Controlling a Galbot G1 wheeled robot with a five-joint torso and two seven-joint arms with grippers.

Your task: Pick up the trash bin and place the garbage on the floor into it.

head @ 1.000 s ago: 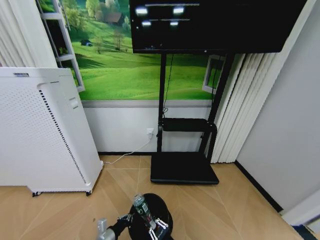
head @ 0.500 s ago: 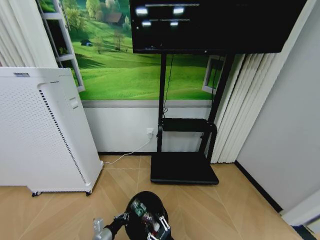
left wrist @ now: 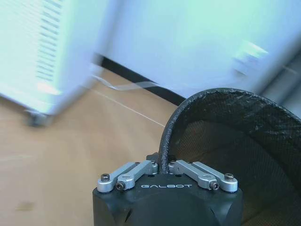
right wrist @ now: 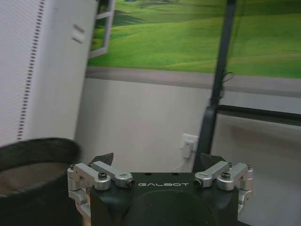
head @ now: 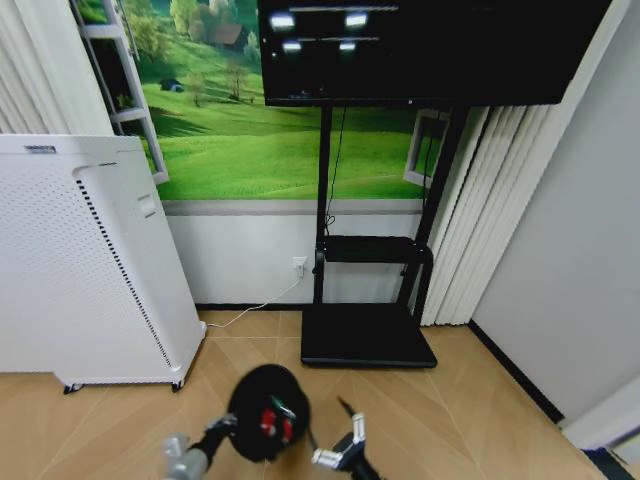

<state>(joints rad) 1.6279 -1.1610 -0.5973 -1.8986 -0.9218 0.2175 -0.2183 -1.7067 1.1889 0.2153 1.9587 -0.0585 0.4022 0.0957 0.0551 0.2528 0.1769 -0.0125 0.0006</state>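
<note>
My left gripper [left wrist: 164, 170] has its jaws clamped on the rim of the small black round mesh trash bin [head: 267, 411], held off the wooden floor [head: 470, 400] with red-and-white garbage [head: 272, 422] inside. My right gripper [head: 345, 450] hangs beside it, jaws apart. Tilting the bin could spill the litter.

Right gripper [right wrist: 159, 162] spread wide beside the trash bin [right wrist: 35, 165].

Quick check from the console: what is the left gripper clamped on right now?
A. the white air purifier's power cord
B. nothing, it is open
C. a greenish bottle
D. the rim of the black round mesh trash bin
D: in the left wrist view the left gripper pinches the rim of the black round mesh trash bin.
</note>
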